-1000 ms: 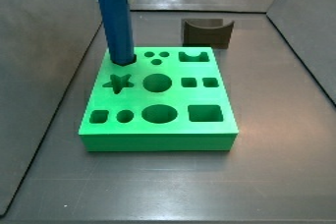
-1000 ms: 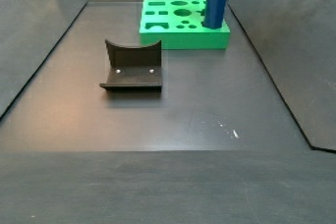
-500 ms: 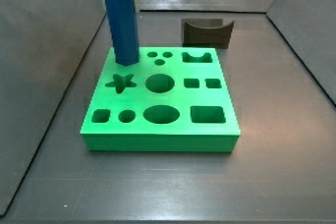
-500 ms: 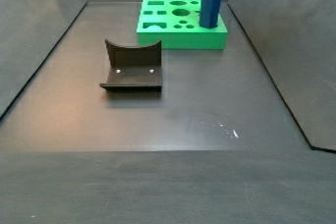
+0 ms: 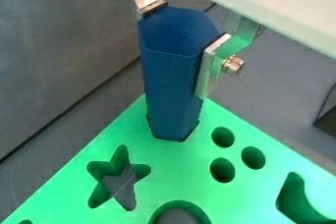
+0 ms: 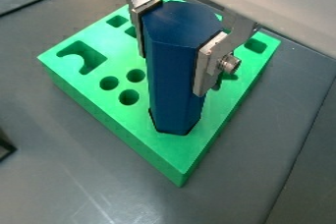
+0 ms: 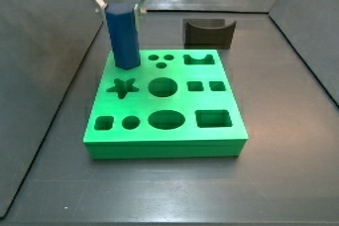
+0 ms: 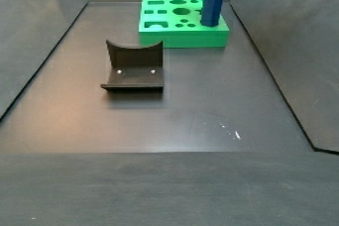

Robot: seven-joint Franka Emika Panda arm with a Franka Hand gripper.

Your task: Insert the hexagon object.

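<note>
Wrist views show the gripper clamped on the blue bar, which stands upright in a far corner hole of the green block, apparently part-seated. Press straight down, keeping it vertical.

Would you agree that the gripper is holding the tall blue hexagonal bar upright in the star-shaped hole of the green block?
Not quite: the tall blue hexagonal bar, held upright by the gripper, enters a corner hole of the green block; a wrist view shows the star-shaped hole empty beside it.
</note>
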